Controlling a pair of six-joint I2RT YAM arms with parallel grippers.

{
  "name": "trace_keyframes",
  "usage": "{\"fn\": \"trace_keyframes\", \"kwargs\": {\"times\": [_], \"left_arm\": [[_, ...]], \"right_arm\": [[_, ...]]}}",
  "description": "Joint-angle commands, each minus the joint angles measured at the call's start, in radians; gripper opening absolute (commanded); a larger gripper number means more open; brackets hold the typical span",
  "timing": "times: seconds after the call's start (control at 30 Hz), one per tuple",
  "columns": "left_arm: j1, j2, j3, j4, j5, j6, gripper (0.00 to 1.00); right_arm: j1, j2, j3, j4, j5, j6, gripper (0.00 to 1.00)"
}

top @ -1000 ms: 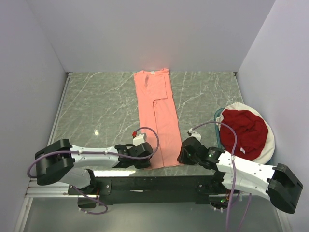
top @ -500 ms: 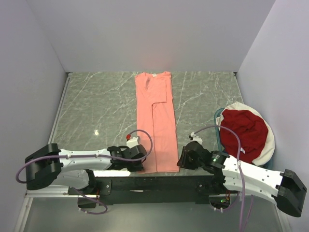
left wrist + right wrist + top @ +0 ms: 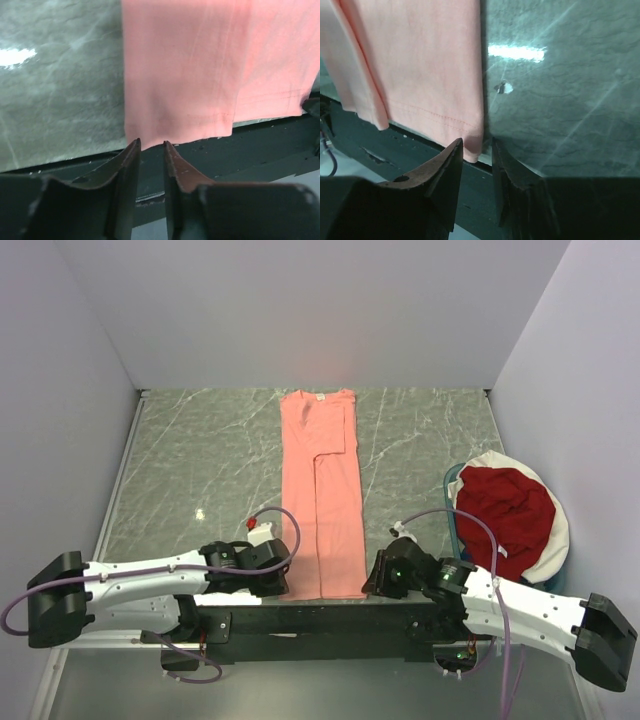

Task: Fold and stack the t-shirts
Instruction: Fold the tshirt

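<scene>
**Pink tee laid out long, red one bunched in the basket**

We've got the salmon-pink t-shirt [image 3: 322, 490] folded lengthwise into one long narrow strip. It lies flat on the marble table [image 3: 200, 460], off to the left of the basket [image 3: 560, 530] and well apart from it. The collar end, with the little white neck label [image 3: 321, 395], points away from the arms. The hem end is down at the table's near edge, roughly level with the basket's near side. A folded-over flap shows as a line running down the middle of the strip.

The dark red t-shirt [image 3: 505, 510] sits bunched up inside the basket, no fold to it at all.

The right gripper [image 3: 476, 149] is between the basket and the pink hem, right at the hem corner nearer the basket. In the right wrist view that corner pokes into the gap between the two fingers. The fingers stand a bit apart though, and we honestly can't tell if they're pinching the cloth or just sitting around it.

The left gripper [image 3: 151, 146] is at the hem corner farther from the basket. In the left wrist view its jaws are parted a crack with a dark gap between them. The hem edge is just at the tips and not caught, so it looks released to us.

Both arms lie low along the near edge, reaching in from either side.
</scene>
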Motion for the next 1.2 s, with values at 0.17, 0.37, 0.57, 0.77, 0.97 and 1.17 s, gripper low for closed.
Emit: {"fn": "trace_keyframes", "kwargs": {"times": [0.17,0.37,0.57,0.77,0.97,1.17], "left_arm": [[0.034,-0.083,-0.059,0.027,0.041,-0.050,0.38],[0.037,-0.039,-0.102,0.111,0.075,-0.048,0.43],[0.043,-0.023,-0.156,0.164,0.095,-0.071,0.43],[0.043,-0.012,-0.179,0.179,0.095,-0.085,0.39],[0.043,-0.025,-0.174,0.147,0.092,-0.088,0.25],[0.043,-0.034,-0.159,0.136,0.097,-0.079,0.08]], "right_arm": [[0.013,0.001,-0.056,0.031,-0.054,0.051,0.37],[0.013,-0.025,-0.082,0.046,-0.072,0.085,0.37],[0.015,-0.040,-0.107,0.060,-0.074,0.102,0.36],[0.013,-0.052,-0.125,0.075,-0.075,0.116,0.33],[0.013,-0.086,-0.124,0.051,-0.067,0.124,0.26],[0.013,-0.127,-0.094,0.021,-0.061,0.117,0.11]]}}
